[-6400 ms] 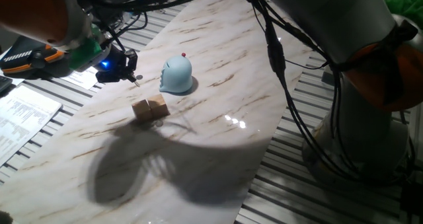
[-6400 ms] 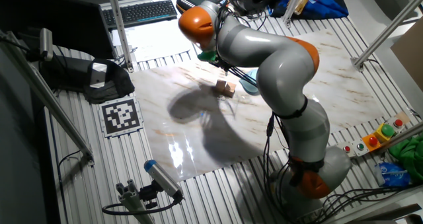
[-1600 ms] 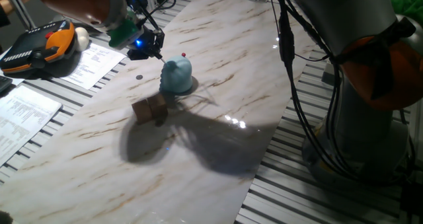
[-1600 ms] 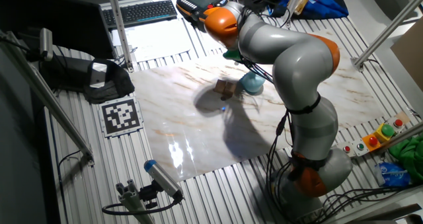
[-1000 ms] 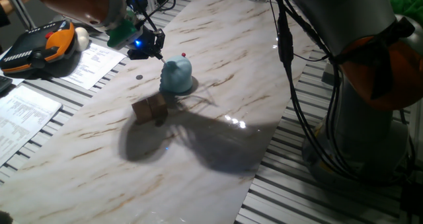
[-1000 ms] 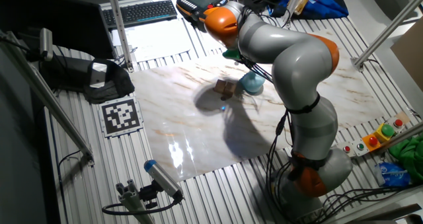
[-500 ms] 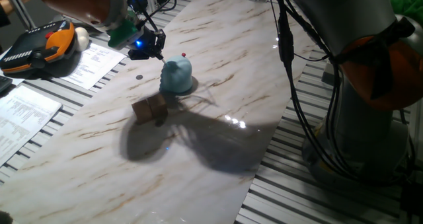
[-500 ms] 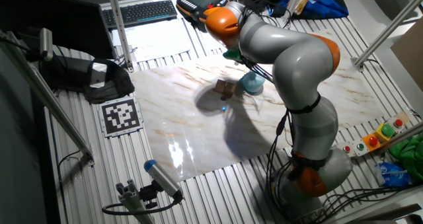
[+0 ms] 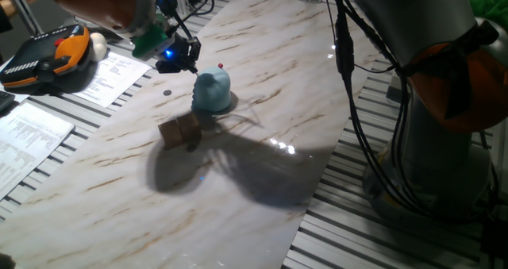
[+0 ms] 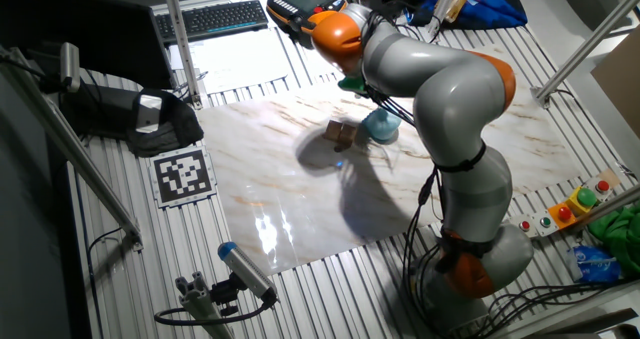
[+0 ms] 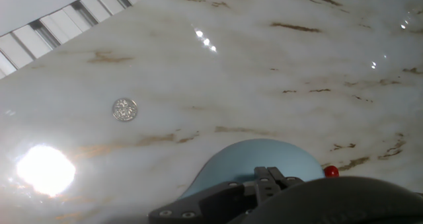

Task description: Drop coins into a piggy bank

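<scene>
KUKA arm (image 10: 440, 89) is reaching across the marble-patterned table (image 9: 262, 166), grey shell with orange joints, no brand lettering readable on it. Landmark is the piggy bank (image 9: 212, 90), light blue dome with a red knob on top, sitting on the table near the middle.

Gripper (image 9: 188, 63) is hovering just beside the piggy bank on its upper left in one fixed view, blue light glowing on the hand. Fingertips are too small and dark there, and in the hand view only the dark body of the hand is showing at the bottom edge, so I cannot tell whether the closed gripper is gripping a coin.

Wooden cubes (image 9: 179, 131), a pair touching each other, are sitting just beside the piggy bank on its lower left, in the arm's shadow. In the other fixed view the cubes (image 10: 341, 133) are lying left of the bank (image 10: 381, 126).

Printed sheets (image 9: 32, 130) are lying off the table, well left of the bank; print too small to read. A black-and-white marker tag (image 10: 183, 174) is sitting well left of the bank, pattern only, no letters.

One coin (image 11: 124, 109), silvery in the hand view, is lying flat on the table left of the piggy bank (image 11: 254, 161), apart from it; embossing unreadable. Same coin (image 9: 167, 94) is showing as a dark dot in one fixed view.
</scene>
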`<action>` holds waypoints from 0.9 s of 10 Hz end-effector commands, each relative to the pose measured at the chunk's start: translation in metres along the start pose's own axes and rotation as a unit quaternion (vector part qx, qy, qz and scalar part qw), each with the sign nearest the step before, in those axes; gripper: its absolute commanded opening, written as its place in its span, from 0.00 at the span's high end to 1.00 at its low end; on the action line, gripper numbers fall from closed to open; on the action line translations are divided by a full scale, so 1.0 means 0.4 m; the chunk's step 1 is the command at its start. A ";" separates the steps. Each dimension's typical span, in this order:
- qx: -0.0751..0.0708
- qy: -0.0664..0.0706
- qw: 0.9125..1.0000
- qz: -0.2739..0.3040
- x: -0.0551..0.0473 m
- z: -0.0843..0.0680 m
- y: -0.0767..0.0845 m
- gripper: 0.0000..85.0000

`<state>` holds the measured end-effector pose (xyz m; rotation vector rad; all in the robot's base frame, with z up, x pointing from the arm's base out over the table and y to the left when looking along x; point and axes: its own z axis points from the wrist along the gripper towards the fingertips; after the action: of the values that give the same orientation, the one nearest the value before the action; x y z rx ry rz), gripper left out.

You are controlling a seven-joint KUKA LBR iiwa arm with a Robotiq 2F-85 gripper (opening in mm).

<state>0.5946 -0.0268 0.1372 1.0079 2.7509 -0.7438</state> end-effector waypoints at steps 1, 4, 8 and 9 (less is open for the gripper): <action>0.000 0.000 1.000 0.000 0.000 0.000 0.000 1.00; -0.002 0.000 1.000 0.001 0.002 0.003 0.000 1.00; -0.004 -0.002 1.000 0.003 0.008 0.014 -0.001 1.00; -0.004 -0.001 1.000 0.003 0.009 0.017 -0.002 1.00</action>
<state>0.5910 -0.0286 0.1302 1.0117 2.7453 -0.7309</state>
